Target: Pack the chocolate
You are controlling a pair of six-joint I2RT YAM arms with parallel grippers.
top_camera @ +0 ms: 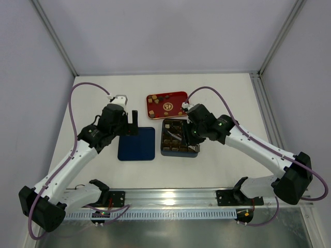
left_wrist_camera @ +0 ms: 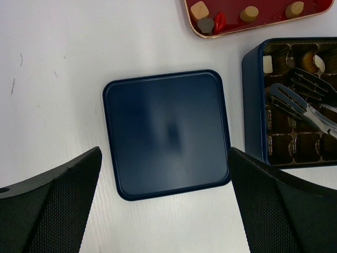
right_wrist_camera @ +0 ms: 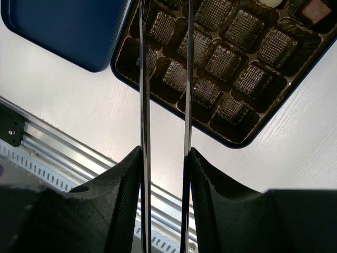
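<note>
Gripping a pair of tongs (right_wrist_camera: 142, 95), the right gripper (right_wrist_camera: 164, 153) fills the bottom of its wrist view. Its two fingers press on the outsides of the thin metal blades, which run up the frame with a narrow gap between them and reach over the box (left_wrist_camera: 253, 105). Whether the tong tips hold anything I cannot tell. In the left wrist view the left gripper (left_wrist_camera: 164, 158) stands with its fingers wide apart and nothing between them, hanging above the blue lid (left_wrist_camera: 166, 105). The lid lies flat on the white table (left_wrist_camera: 52, 79), just left of the box. The box is dark blue with a brown gridded insert, and a whitish piece and a brown square piece sit in cells near the top right of the right wrist view. Farther back, at the upper right of the left wrist view, the red tray (top_camera: 175, 97) holds most of the chocolate (left_wrist_camera: 249, 13), small tan pieces lying loose near its edge.
</note>
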